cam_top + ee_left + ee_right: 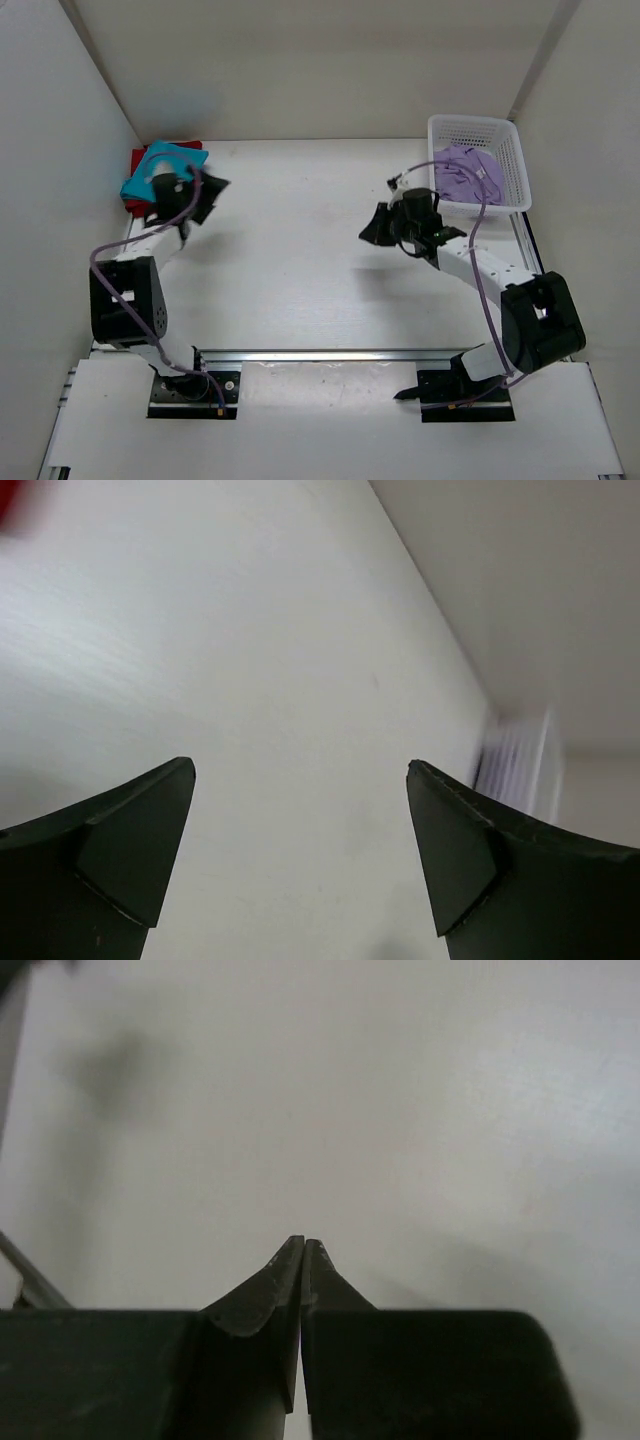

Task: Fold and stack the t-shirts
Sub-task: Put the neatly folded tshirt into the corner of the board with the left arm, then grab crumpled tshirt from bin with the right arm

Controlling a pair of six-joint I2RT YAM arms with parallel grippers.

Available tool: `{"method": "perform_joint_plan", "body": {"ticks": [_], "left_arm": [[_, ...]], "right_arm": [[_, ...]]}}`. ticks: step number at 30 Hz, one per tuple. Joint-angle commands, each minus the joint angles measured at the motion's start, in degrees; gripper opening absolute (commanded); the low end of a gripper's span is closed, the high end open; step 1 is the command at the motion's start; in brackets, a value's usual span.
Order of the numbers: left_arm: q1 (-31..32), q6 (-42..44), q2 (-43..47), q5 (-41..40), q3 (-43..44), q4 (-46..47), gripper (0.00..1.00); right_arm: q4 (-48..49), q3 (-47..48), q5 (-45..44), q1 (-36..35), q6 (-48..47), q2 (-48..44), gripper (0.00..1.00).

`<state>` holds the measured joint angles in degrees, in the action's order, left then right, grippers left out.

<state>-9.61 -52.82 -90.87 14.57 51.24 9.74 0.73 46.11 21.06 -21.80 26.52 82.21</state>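
A folded teal blue t-shirt (155, 168) lies on a folded dark red t-shirt (137, 160) at the far left corner of the table. A lavender t-shirt (470, 172) lies crumpled in the white lattice basket (510, 135) at the far right. My left gripper (213, 198) is open and empty just right of the stack; its wrist view shows bare table between the fingers (140, 840) and a red blur (12, 502) at the top left. My right gripper (372, 228) is shut and empty over the table, left of the basket; it also shows in the right wrist view (303, 1245).
White walls enclose the table on the left, back and right. The basket (520, 770) shows as a blurred edge in the left wrist view. A metal rail (340, 354) runs along the near edge by the arm bases.
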Motion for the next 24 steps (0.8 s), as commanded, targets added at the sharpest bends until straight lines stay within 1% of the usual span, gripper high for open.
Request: {"method": "perform_joint_plan", "body": {"ticks": [1, 2, 3, 4, 5, 6, 7, 8, 9, 10, 11, 12, 13, 14, 16, 18, 19, 20, 21, 22, 24], "left_arm": [[21.6, 12.1, 4.4, -6.9, 4.0, -3.2, 0.95], [24.6, 13.4, 4.7, -7.2, 4.1, -2.4, 0.78], [29.9, 13.5, 5.0, -7.6, 3.2, -1.7, 0.57], [33.7, 13.8, 4.7, -6.8, 3.2, -0.6, 0.4], [35.4, 13.4, 4.5, -6.2, 2.7, -0.2, 0.31], [38.6, 13.4, 4.6, -6.0, 1.7, -0.3, 0.21], [41.3, 14.3, 4.6, -5.9, 1.1, -0.4, 0.17], [43.3, 14.1, 4.7, -5.7, 0.2, -0.3, 0.14], [44.7, 14.7, 5.3, -6.0, -1.8, 0.3, 0.09], [46.2, 14.8, 5.2, -4.9, -3.2, 0.2, 0.06], [47.0, 15.0, 5.3, -3.5, -4.8, 0.2, 0.03], [47.3, 14.7, 5.4, -3.1, -5.4, 1.2, 0.02], [48.0, 14.8, 6.2, -1.4, -7.3, 1.5, 0.01], [48.4, 15.2, 7.3, -2.3, -8.9, 1.0, 0.0], [50.9, 15.6, 10.1, -4.5, -11.7, 1.1, 0.0], [51.6, 15.5, 12.4, -4.9, -14.1, 2.9, 0.0], [52.2, 15.3, 13.6, -4.6, -15.4, 3.2, 0.04], [52.4, 15.3, 14.5, -3.9, -16.4, 3.8, 0.14], [51.9, 15.3, 14.6, -2.9, -17.0, 4.2, 0.19], [51.6, 14.9, 15.0, -2.5, -17.8, 4.6, 0.26], [50.5, 14.4, 15.0, -0.8, -19.7, 5.5, 0.3]], "right_arm": [[-2.5, 10.4, -9.6, 2.2, -3.1, -0.4, 0.0], [-1.6, 11.5, -8.4, 5.8, -2.3, 0.2, 0.0], [1.1, 12.0, -6.8, 7.3, -1.3, 0.0, 0.0], [1.7, 13.0, -6.0, 11.1, -1.6, 0.8, 0.0], [1.3, 14.6, -6.9, 14.0, -2.2, 1.0, 0.0], [-2.2, 18.0, -9.5, 16.9, -2.8, 3.2, 0.0], [-6.7, 22.2, -11.5, 18.3, -3.4, 6.1, 0.0], [-8.6, 24.1, -12.3, 20.9, -3.3, 7.7, 0.01], [-11.7, 27.7, -13.9, 24.1, -4.3, 11.0, 0.08], [-13.5, 30.6, -14.9, 25.7, -5.3, 13.8, 0.13], [-15.2, 32.8, -15.7, 28.1, -5.4, 16.6, 0.22], [-15.8, 34.4, -16.0, 30.0, -6.2, 17.7, 0.3], [-16.5, 36.4, -17.0, 30.7, -7.0, 20.3, 0.34], [-17.9, 38.9, -16.8, 31.9, -7.6, 23.1, 0.39], [-19.6, 43.1, -17.4, 33.8, -9.0, 27.3, 0.43], [-19.5, 45.2, -15.9, 34.6, -10.2, 30.5, 0.46], [-19.5, 46.3, -16.0, 34.8, -10.5, 32.5, 0.47], [-19.6, 48.0, -15.6, 35.0, -11.0, 34.1, 0.47], [-18.8, 48.3, -14.9, 35.3, -11.6, 35.4, 0.49], [-18.6, 48.6, -14.6, 35.6, -11.3, 36.1, 0.51], [-18.0, 51.0, -13.2, 36.5, -11.1, 38.3, 0.53]]}}
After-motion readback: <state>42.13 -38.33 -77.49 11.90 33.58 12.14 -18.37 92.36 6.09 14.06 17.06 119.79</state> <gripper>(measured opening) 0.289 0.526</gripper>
